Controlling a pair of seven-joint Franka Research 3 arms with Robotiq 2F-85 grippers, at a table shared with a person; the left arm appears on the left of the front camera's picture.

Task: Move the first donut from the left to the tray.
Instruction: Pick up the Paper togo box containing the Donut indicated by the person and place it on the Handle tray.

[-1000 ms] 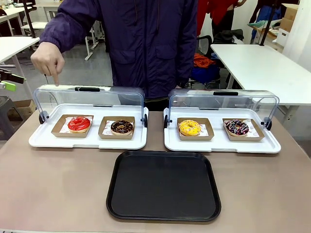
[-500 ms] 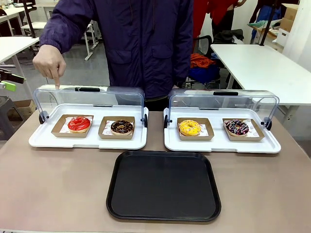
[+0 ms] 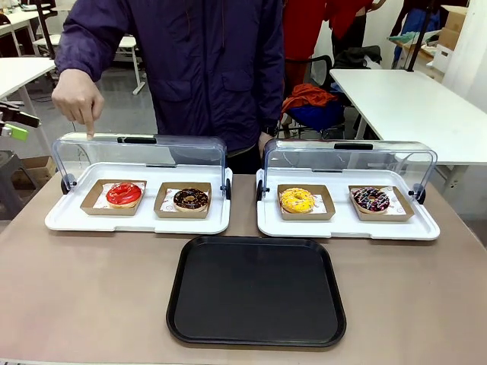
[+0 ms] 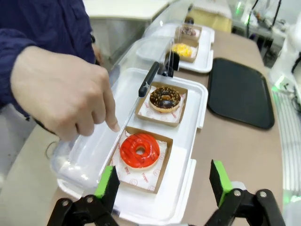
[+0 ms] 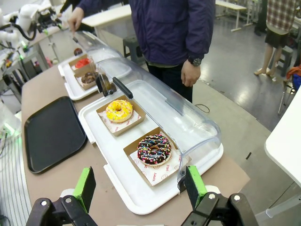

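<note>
Brown table (image 3: pixel 91 296); person's hand (image 3: pixel 77 95) points down over red donut (image 3: pixel 124 195)

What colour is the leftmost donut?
The donut is glossy red, clearest in the left wrist view.

White tables (image 3: pixel 411 106), grey floor (image 3: pixel 125 114)

Bright, even overhead light; shadows soft and faint. Glare streaks on clear lids (image 3: pixel 183 156), shine on red donut (image 4: pixel 139 150) glaze. My wrist views bow at edges. Person's hand (image 4: pixel 66 92) close to lens, slightly soft. Front view sharp.
</note>
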